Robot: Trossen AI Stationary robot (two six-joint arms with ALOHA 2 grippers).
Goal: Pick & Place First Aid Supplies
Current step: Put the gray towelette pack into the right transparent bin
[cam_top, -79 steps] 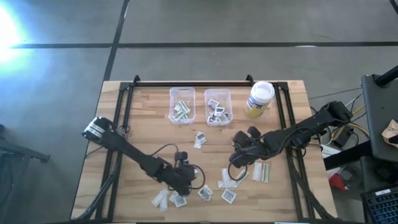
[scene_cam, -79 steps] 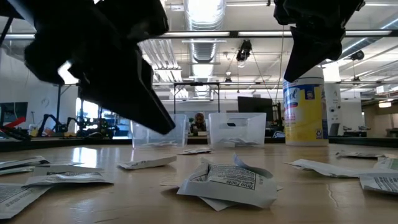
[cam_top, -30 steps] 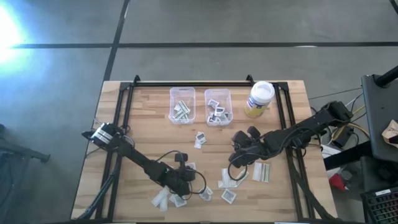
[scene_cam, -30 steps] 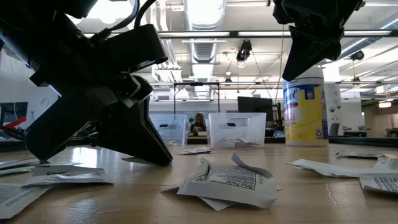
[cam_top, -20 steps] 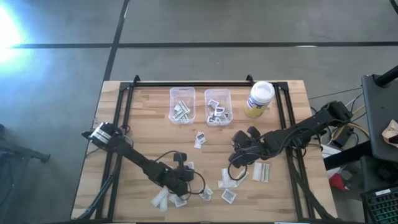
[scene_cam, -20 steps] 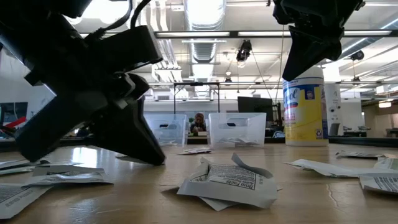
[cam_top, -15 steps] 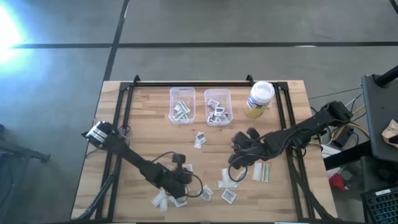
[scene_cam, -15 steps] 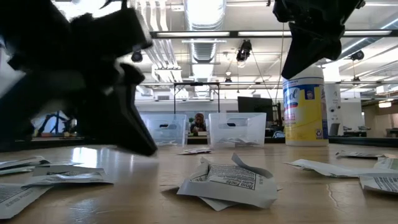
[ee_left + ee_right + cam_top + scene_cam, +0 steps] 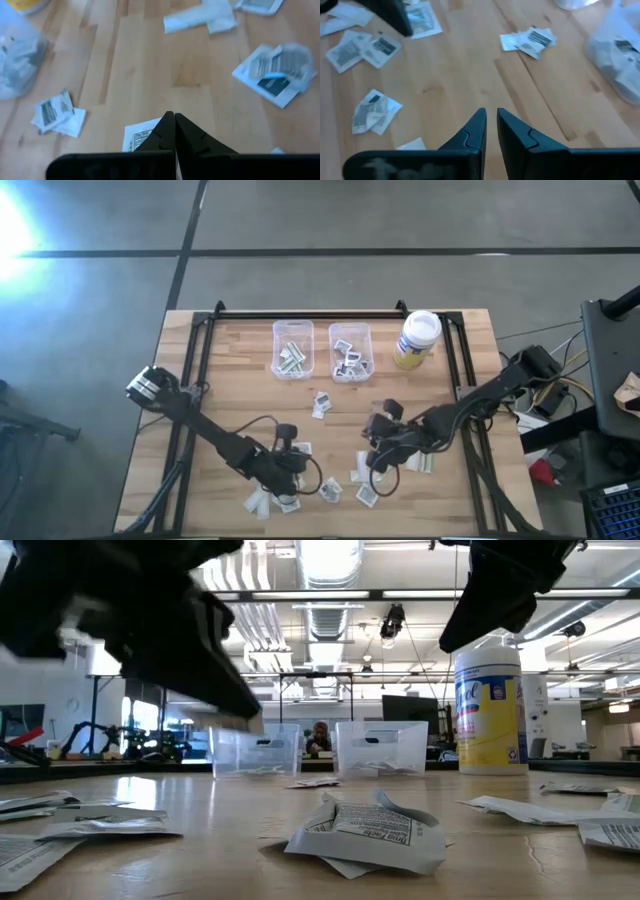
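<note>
Lifted off the table after pressing down among the loose packets: left gripper, fingers pinched tight, a printed white packet at the very tips (nipped by an edge, by the look of it). Means a pick likely made; carry to the clear bins, well ahead, not yet done. Right gripper now nearer the loose packets, narrow gap, empty.

High view: straight down on the whole table, floor around it. Low view: at tabletop level, close to packets, facing bins, jar and the room behind. Wrist views: each looks past its own fingers, down, close to the wood. All share the scattered packets.
</note>
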